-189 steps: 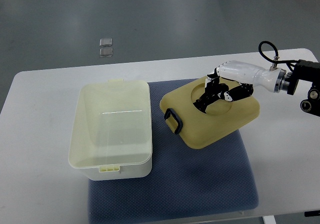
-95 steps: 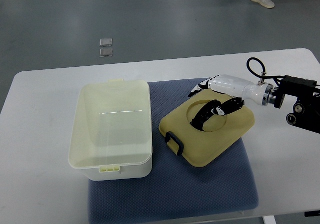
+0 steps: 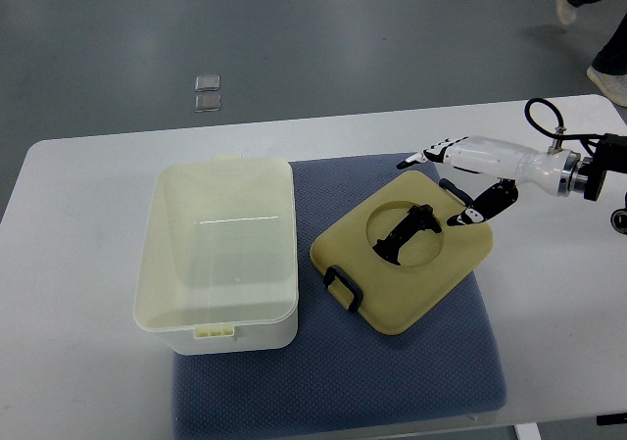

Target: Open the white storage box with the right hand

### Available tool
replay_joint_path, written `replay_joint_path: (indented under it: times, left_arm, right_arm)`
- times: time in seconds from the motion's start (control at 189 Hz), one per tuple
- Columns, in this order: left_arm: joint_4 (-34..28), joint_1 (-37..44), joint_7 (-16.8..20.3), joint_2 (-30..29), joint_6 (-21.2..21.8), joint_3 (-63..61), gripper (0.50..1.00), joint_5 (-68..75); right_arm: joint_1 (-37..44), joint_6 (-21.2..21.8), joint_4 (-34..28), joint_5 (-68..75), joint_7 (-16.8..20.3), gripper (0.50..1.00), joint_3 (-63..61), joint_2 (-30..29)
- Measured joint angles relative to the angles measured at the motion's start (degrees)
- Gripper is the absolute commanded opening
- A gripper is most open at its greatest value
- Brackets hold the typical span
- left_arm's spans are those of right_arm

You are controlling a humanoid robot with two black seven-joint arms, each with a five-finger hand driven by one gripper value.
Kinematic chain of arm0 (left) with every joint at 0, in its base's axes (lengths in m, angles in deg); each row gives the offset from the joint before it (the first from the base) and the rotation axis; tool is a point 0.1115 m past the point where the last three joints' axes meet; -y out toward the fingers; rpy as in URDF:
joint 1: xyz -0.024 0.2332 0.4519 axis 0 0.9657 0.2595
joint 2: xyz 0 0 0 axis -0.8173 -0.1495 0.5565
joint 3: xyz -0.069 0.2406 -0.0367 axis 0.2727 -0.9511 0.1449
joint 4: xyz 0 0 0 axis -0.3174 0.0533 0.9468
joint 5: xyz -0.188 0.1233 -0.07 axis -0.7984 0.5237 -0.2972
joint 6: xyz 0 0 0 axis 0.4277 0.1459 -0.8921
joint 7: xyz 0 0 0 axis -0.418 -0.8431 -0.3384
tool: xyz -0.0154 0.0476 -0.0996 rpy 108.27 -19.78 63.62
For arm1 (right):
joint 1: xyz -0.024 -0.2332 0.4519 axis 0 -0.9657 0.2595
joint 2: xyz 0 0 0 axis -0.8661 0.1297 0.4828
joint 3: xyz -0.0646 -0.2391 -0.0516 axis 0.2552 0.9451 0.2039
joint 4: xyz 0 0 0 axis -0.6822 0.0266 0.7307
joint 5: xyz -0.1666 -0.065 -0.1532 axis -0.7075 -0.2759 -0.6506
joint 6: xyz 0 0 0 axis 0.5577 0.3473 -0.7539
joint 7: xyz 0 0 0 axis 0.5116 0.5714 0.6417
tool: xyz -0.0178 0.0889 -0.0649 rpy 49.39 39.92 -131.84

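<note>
The white storage box (image 3: 217, 254) stands open on the blue mat (image 3: 343, 362), its cream lid (image 3: 402, 254) flat just right of it. Thin, stiff and probably light, the lid takes best by its black handle (image 3: 405, 232). Beyond, the right hand (image 3: 460, 175) hovers with fingers spread, empty.

Pale cream, yellow and blue on white

Cream-white storage box (image 3: 220, 254); yellowish lid (image 3: 402, 254) with black handle (image 3: 406, 232) and clasp (image 3: 342, 283); speckled blue mat (image 3: 392, 362); white surface (image 3: 78, 293); white-and-black right hand (image 3: 460, 171).
</note>
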Motion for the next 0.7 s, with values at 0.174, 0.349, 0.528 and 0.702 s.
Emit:
replay_joint_path:
  times: [0.174,0.349,0.528,0.702]
  left_arm:
    - [0.1,0.2,0.0,0.0,-0.1,-0.1,1.000,0.0]
    - [0.2,0.3,0.0,0.0,-0.2,-0.4,1.000,0.0]
    - [0.3,0.3,0.0,0.0,-0.2,-0.4,1.000,0.0]
    - [0.3,0.3,0.0,0.0,-0.2,-0.4,1.000,0.0]
  right_arm:
    - [2.0,2.4,-0.3,6.4,-0.3,0.899,-6.5,4.3]
    - [1.6,5.9,0.6,29.9,1.7,0.899,-17.2,2.3]
    - [-0.4,6.7,4.9,60.9,7.2,0.901,-25.7,-5.0]
    - [-4.6,16.3,16.8,77.7,10.0,0.924,-31.9,-13.2]
